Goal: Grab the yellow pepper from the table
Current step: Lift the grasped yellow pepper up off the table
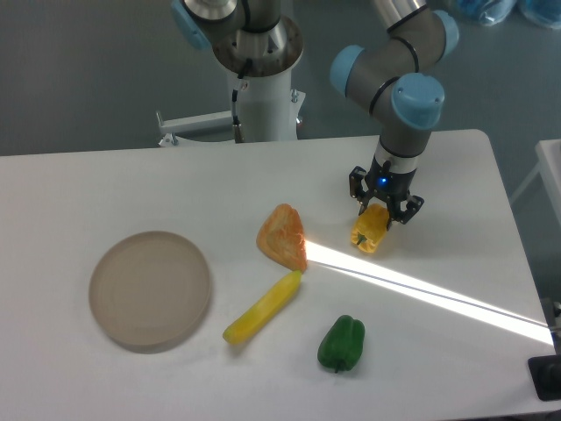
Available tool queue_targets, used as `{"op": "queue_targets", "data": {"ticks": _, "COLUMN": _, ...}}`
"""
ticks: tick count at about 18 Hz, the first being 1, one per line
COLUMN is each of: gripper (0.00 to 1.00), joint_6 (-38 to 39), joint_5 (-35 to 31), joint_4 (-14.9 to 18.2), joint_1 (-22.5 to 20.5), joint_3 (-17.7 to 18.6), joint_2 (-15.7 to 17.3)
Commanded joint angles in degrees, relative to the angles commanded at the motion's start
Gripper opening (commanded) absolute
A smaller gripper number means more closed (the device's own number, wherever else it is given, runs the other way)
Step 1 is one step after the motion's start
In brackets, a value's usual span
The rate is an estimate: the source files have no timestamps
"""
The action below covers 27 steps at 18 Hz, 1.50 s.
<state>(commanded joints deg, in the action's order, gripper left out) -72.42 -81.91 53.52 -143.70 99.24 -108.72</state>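
- White, smooth table (105,189) with rounded corners; a bright light streak crosses it.
- Yellow pepper (369,230): glossy, lobed, blocky; at about 2 o'clock on the tabletop, long axis tilted, lower end toward 7 o'clock.
- Gripper (385,210): pointing straight down over the pepper, jaws narrowed against its upper sides, holding it.
- Orange wedge-shaped piece (283,237) lies at the pepper's 9 o'clock.
- Slim yellow piece (262,308), green pepper (341,343) and round beige plate (150,289) lie farther off.

yellow pepper (368,231) top behind end effector (386,213)
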Motion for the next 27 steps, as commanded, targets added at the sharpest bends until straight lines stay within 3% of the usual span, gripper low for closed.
{"op": "queue_targets", "data": {"ticks": 7, "gripper": 0.36, "joint_6": 0.0, "joint_5": -3.68, "joint_4": 0.79, "joint_1": 3.25, "joint_3": -10.98, "joint_2": -1.84}}
{"op": "queue_targets", "data": {"ticks": 15, "gripper": 0.36, "joint_6": 0.96, "joint_5": -8.26, "joint_4": 2.37, "joint_1": 8.17, "joint_3": -20.66, "joint_2": -7.64}}
{"op": "queue_targets", "data": {"ticks": 27, "gripper": 0.36, "joint_6": 0.97, "joint_5": -8.88, "joint_4": 2.37, "joint_1": 8.26, "joint_3": -20.75, "joint_2": -7.65}}
